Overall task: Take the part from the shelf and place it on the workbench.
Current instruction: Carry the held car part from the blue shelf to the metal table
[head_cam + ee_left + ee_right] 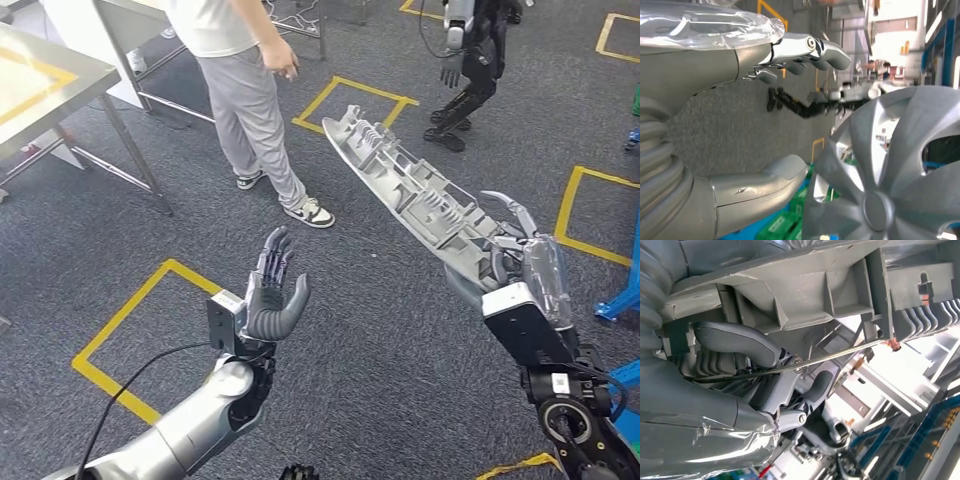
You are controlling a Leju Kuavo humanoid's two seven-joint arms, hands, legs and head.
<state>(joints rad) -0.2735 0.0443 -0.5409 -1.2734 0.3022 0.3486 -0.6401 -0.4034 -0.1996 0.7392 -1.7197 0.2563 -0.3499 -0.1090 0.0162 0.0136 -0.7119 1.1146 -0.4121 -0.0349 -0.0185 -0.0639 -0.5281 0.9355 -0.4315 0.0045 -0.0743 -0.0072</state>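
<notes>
Part: a grey wheel-cover disc with a ribbed inner face, held tilted in the air above the carpet, its far edge pointing away from the robot; its spoked outer face appears in the left wrist view, its ribbed underside in the right wrist view.
Right hand: the right hand grips the near edge of the part, fingers curled against the ribbed face.
Left hand: the left hand is raised with fingers pointing up and nothing in it; it is well apart from the part.
Floor: dark grey carpet marked with yellow tape squares.
Person: a person in grey trousers and a white top stands ahead, left of the part.
Table: a metal-legged table stands at the far left.
Second robot: another robot's dark legs and hanging hand appear at the top, beyond the part.
</notes>
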